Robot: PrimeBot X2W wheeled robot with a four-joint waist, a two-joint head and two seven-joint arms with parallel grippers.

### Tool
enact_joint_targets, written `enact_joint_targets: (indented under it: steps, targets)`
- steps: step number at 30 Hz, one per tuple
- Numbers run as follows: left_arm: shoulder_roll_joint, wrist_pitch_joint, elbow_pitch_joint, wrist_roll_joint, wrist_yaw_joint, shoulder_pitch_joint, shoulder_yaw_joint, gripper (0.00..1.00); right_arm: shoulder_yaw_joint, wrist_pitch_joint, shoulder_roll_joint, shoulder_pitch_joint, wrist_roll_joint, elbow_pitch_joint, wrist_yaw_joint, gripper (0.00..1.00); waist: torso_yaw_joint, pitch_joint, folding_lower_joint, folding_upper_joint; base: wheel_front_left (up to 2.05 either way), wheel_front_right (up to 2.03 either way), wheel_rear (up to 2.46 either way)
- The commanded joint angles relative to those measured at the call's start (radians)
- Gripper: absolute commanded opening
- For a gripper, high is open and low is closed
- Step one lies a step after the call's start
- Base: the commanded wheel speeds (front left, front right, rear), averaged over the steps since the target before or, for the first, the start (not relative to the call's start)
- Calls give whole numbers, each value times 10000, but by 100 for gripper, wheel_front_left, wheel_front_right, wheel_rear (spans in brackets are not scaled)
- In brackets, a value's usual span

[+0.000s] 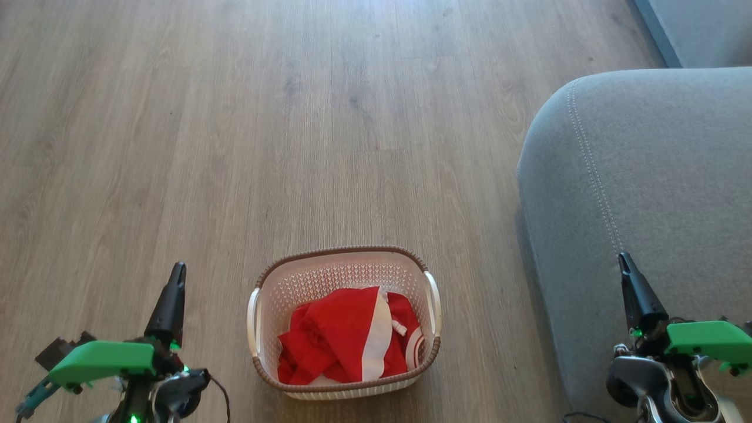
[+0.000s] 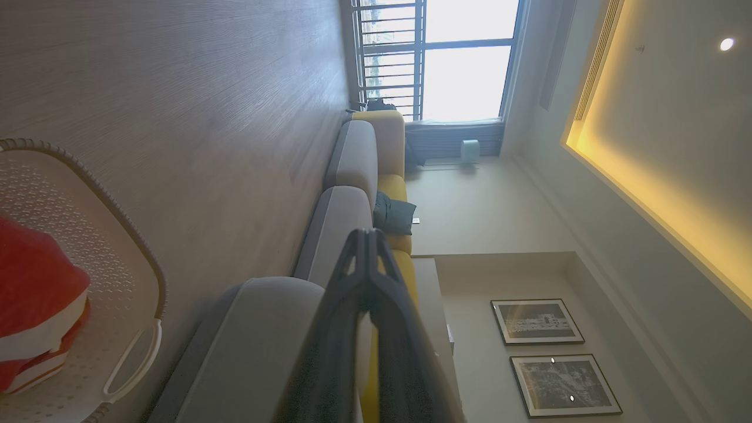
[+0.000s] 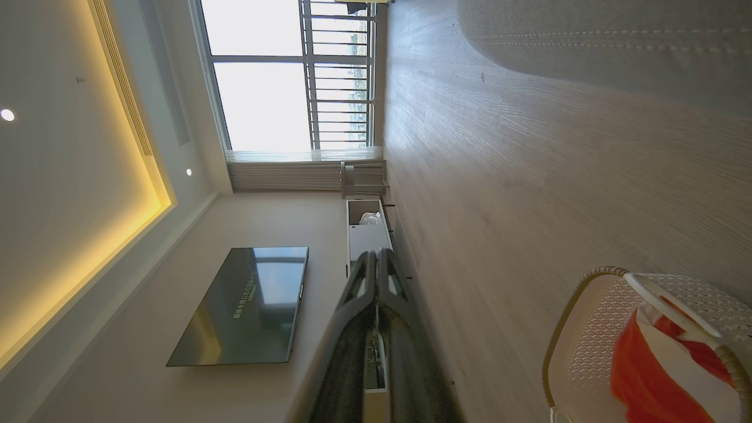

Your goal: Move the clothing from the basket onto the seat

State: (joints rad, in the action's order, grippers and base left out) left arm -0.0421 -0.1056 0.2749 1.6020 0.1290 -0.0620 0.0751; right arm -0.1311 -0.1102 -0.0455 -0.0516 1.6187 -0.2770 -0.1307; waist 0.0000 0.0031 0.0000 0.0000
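The cream basket (image 1: 270, 294) with a brown rim and white handles stands on the wood floor at the bottom centre of the head view. Red clothing (image 1: 341, 338) with a broad white stripe lies bunched inside it. The grey seat (image 1: 640, 194) fills the right side, its rounded corner and pale stitching toward the basket. My left gripper (image 1: 177, 271) is shut and empty, left of the basket. Over the seat's near edge my right gripper (image 1: 624, 259) is shut too, holding nothing. In the wrist views the basket (image 2: 88, 247) (image 3: 587, 329) and clothing (image 2: 35, 282) (image 3: 646, 376) show at the edges, beside the shut left gripper (image 2: 367, 233) and right gripper (image 3: 376, 254).
Bare wood floor (image 1: 294, 117) stretches ahead and to the left of the basket. A long grey and yellow sofa (image 2: 352, 170) runs toward a window. A television (image 3: 247, 305) hangs on a wall beside a low cabinet (image 3: 367, 235).
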Motion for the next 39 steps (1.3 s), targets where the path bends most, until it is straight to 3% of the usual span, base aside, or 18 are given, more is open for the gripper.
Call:
enact_joint_targets:
  steps: [1,32,33,34,35,36,37,39]
  targets:
    - [-81,-74,-300,70,17,-460,384,0,170,-33,-47,-563,-103,322,0,0,0,0,0,0,0,0,0]
    - [-81,-74,-300,70,17,-460,384,0,171,-32,-47,-563,-101,322,0,0,0,0,0,0,0,0,0]
    - [6,11,31,-1,0,5,-10,100,7,3,4,4,0,-33,0,100,0,0,0,0,0,0,0]
    - [8,21,130,-1,0,40,-34,100,19,5,11,29,1,-149,0,100,0,1,0,0,0,0,0]
    - [21,23,291,-1,0,119,-67,0,32,7,44,95,0,-316,-2,0,0,2,0,0,0,0,0]
    - [21,23,291,-1,0,119,-67,0,32,7,44,95,0,-316,-2,0,0,2,0,0,0,0,0]
    - [34,22,443,-1,0,245,-94,100,48,6,78,188,0,-489,-2,100,-1,3,0,0,0,0,0]
    - [52,52,581,1,-2,355,-100,100,64,37,106,277,-20,-627,-2,100,-2,12,0,0,0,0,0]
